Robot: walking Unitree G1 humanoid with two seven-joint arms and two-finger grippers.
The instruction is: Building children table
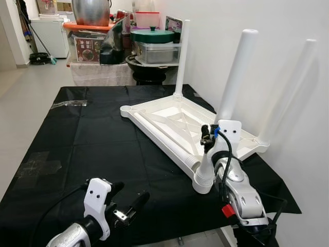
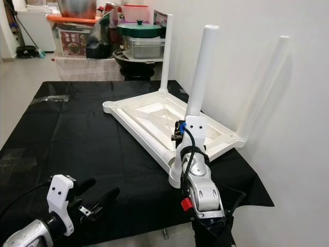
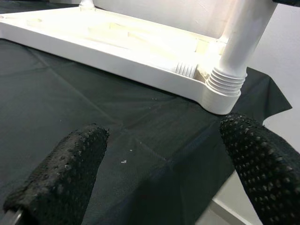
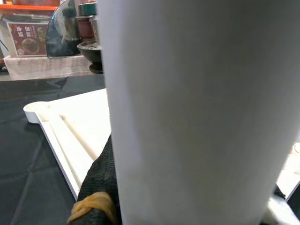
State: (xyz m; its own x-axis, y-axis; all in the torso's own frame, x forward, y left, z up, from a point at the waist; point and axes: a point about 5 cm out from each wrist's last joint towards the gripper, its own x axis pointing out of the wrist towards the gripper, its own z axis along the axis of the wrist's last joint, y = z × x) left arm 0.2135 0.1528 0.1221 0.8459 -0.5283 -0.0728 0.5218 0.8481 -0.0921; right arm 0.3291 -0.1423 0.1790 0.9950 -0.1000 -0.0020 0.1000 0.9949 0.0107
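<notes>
The white children's table (image 1: pixel 169 121) lies upside down on a black cloth (image 1: pixel 92 139), toward the far right part of the table that carries it, its ribbed underside facing up and one long side close to the white wall (image 1: pixel 288 62). Three white legs stand upright from its corners: the far leg (image 1: pixel 182 56) at the back corner, the right leg (image 1: pixel 288 92) against the wall, and the near leg (image 1: pixel 234 82) at the corner closest to the table's near edge, seated in a ribbed socket (image 1: pixel 204 177). The corner toward the table's middle (image 1: pixel 126 109) carries no leg. The right pincer (image 1: pixel 208 138) is wrapped around the low part of the near leg just above the socket; in the right wrist view the white tube sits pressed against a black finger (image 4: pixel 101 178), so the pincer is closed on that leg. The left pincer (image 1: pixel 131 198) hovers over the cloth by the near edge, well apart from the children's table, its two dimpled fingers (image 3: pixel 65 173) spread wide with nothing between them. Beyond the far edge stand stacked storage boxes (image 1: pixel 92 46) and a green-lidded pot (image 1: pixel 152 36).
</notes>
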